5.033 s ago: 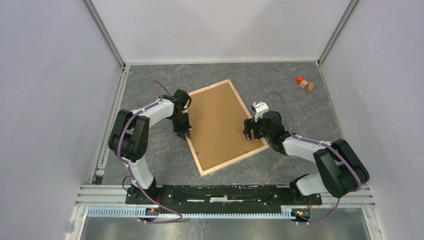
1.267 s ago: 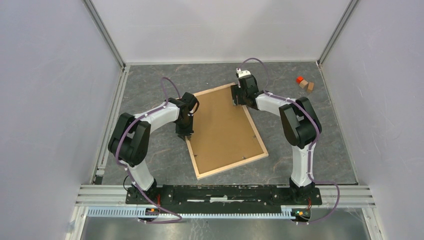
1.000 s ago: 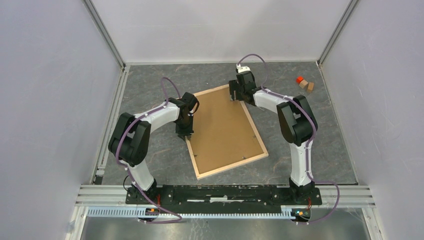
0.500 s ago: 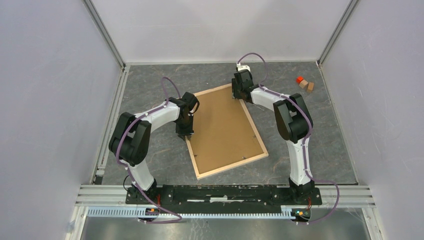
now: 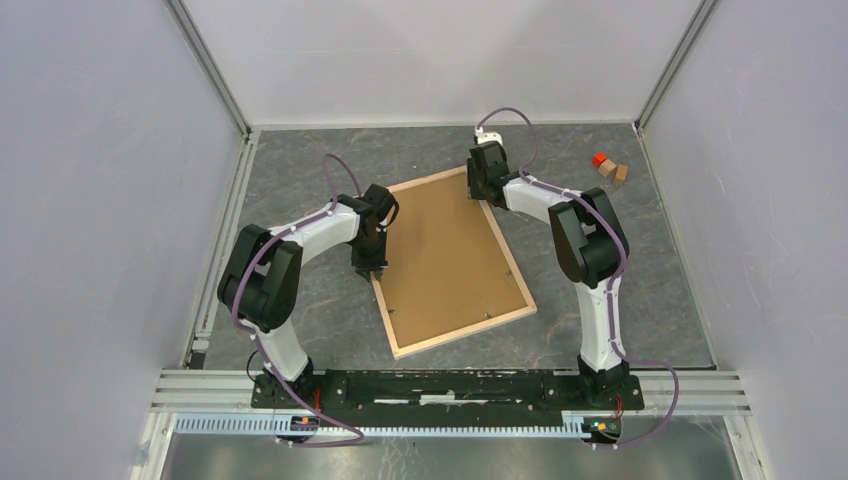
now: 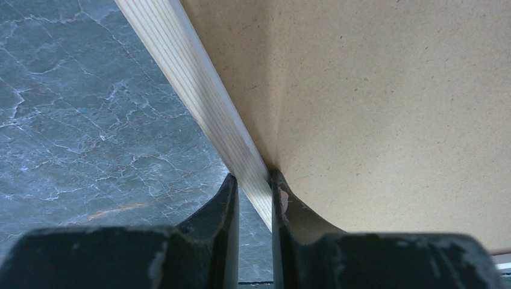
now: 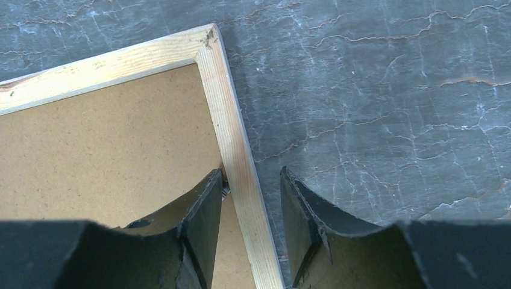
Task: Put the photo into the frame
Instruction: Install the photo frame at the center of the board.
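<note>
The frame (image 5: 465, 331) lies back-up on the grey table with the brown backing board (image 5: 445, 255) inside its pale wood rails. The photo is hidden. My left gripper (image 5: 372, 268) is shut on the frame's left rail (image 6: 194, 90), one finger on the table side and one on the board (image 6: 373, 90), in the left wrist view (image 6: 253, 180). My right gripper (image 5: 480, 195) straddles the right rail (image 7: 232, 132) just below the far corner. In the right wrist view (image 7: 250, 177) its jaws stand apart, with a small gap to the wood on each side.
An orange block and two brown blocks (image 5: 610, 168) sit at the back right near the wall. Pale walls enclose the table on three sides. A metal rail (image 5: 450, 385) carries both arm bases along the near edge.
The right gripper's jaws have narrowed around the right rail near the far corner, and that wrist moved well back toward the far wall. The left gripper and the frame have not moved.
</note>
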You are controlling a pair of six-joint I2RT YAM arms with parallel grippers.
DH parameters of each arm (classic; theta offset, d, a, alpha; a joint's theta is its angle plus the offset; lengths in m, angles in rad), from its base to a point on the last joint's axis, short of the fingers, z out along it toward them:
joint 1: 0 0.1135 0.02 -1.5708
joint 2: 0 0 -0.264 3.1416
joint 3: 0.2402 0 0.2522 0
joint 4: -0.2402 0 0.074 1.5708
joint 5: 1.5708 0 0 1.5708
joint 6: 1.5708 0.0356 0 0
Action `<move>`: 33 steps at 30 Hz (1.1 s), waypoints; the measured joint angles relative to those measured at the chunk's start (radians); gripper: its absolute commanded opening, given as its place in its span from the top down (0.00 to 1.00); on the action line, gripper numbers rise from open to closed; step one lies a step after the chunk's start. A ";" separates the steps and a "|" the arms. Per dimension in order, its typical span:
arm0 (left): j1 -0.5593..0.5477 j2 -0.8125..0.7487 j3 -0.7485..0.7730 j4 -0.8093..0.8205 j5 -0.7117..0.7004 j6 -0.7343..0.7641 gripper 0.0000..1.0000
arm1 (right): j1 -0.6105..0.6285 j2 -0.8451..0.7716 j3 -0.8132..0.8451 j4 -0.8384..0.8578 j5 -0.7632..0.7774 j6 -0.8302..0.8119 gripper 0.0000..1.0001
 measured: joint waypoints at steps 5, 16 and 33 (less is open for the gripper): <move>0.000 0.002 0.003 -0.002 0.000 0.000 0.98 | -0.001 -0.012 -0.023 0.021 -0.002 0.001 0.56; 0.000 0.003 0.004 -0.004 -0.001 0.000 0.98 | -0.006 -0.016 -0.033 0.034 -0.013 0.000 0.56; 0.000 0.065 0.076 -0.079 -0.003 0.000 0.98 | -0.051 -0.113 -0.147 0.042 -0.077 -0.018 0.22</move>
